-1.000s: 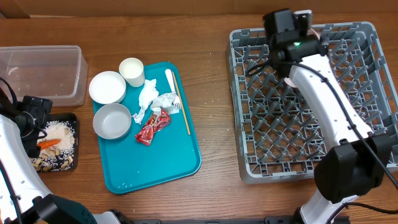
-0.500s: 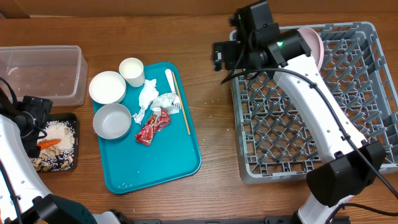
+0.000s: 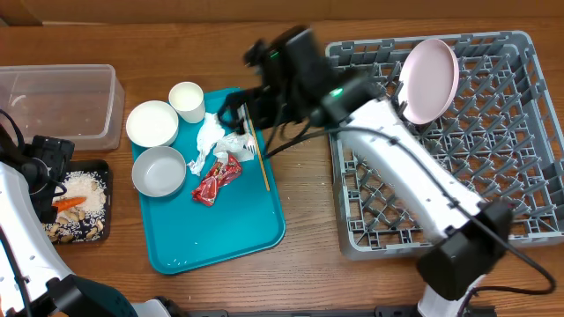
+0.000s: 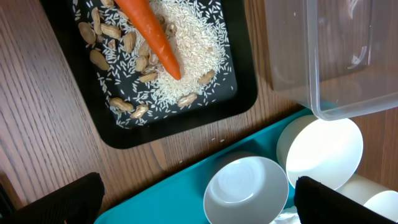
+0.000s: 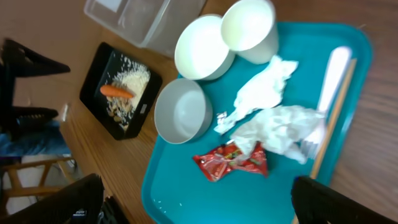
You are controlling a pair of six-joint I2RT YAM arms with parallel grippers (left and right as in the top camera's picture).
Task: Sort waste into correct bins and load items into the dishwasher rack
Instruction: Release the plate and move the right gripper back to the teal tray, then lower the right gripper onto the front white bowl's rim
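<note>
One clean pinch does it: your right gripper is released, so centre it over the napkins (clear of the fork) before closing.

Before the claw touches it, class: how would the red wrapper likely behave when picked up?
The wrapper looks crinkled and thin, so it is probably floppy and very light. A napkin touches one end, so lifting might drag that along.
</note>
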